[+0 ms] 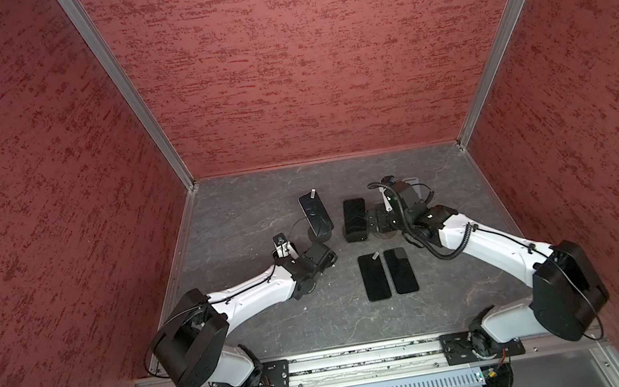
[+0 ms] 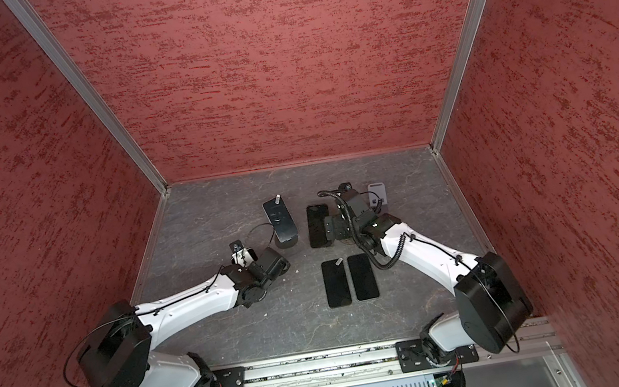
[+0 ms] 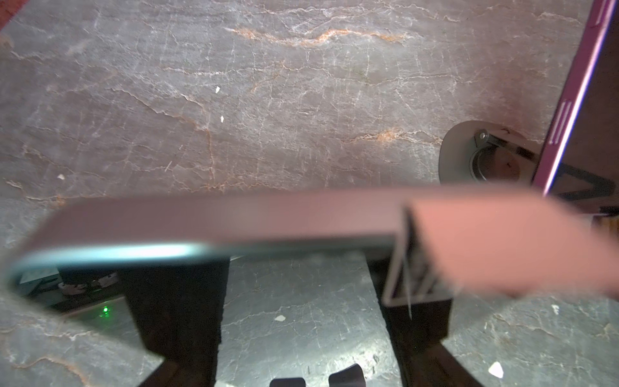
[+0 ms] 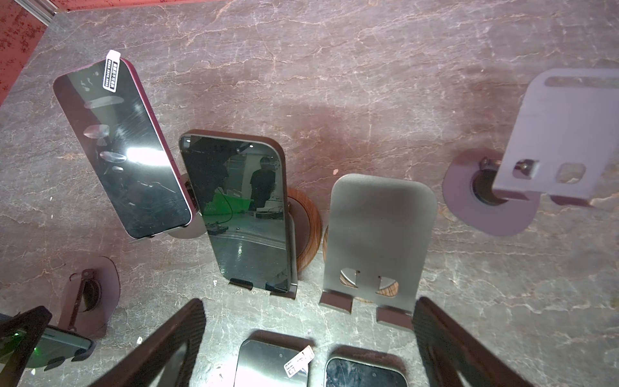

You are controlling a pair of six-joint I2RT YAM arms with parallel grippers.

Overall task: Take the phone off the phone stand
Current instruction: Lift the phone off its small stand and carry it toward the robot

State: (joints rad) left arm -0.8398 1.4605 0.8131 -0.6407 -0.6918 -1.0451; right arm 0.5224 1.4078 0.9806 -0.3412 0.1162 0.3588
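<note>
Dark-screened phone (image 4: pixel 57 343), tilted low, lower edge in the lips of a phone stand (image 4: pixel 97 295) with a round grey base, left of the tabletop's (image 4: pixel 368 83) middle. Pinched between the left gripper's (image 3: pixel 301 264) jaws.

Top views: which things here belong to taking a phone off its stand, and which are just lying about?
Job in hand:
left hand, at the phone on the left stand
stickered phone and wood-base phone, each on a stand

Lying about:
flat phone with sticker, plain flat phone
dark empty stand, grey empty stand
</note>
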